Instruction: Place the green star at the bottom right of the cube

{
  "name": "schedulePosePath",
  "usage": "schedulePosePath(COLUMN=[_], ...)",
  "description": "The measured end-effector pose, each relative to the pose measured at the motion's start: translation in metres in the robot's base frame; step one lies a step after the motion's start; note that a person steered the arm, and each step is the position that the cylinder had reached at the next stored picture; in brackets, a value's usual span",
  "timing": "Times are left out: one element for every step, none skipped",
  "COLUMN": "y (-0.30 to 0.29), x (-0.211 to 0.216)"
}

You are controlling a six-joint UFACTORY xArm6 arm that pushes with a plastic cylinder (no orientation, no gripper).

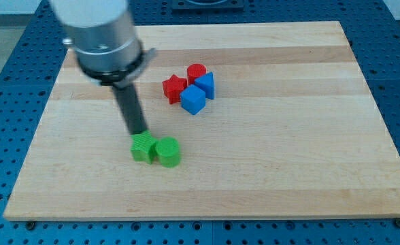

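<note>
The green star (143,148) lies left of centre on the wooden board (288,156), touching a green cylinder (167,152) on its right. My tip (139,132) rests at the star's top edge, touching or nearly touching it. The blue cube (193,99) sits up and to the right, in a cluster with a second blue block (205,84), a red star (174,88) and a red cylinder (196,71).
The board lies on a blue perforated table (9,102). The arm's grey body (101,34) hangs over the board's top left part.
</note>
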State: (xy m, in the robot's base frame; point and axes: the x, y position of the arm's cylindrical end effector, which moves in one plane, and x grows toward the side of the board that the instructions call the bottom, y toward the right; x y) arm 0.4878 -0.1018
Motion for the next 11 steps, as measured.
schedulePosePath(y=[-0.026,-0.084,-0.061,0.021,0.088,0.109,0.103,0.129,0.132,0.132,0.121], x=[0.000,0.014,0.038,0.043,0.029,0.029,0.058,0.049,0.018,-0.001,0.008])
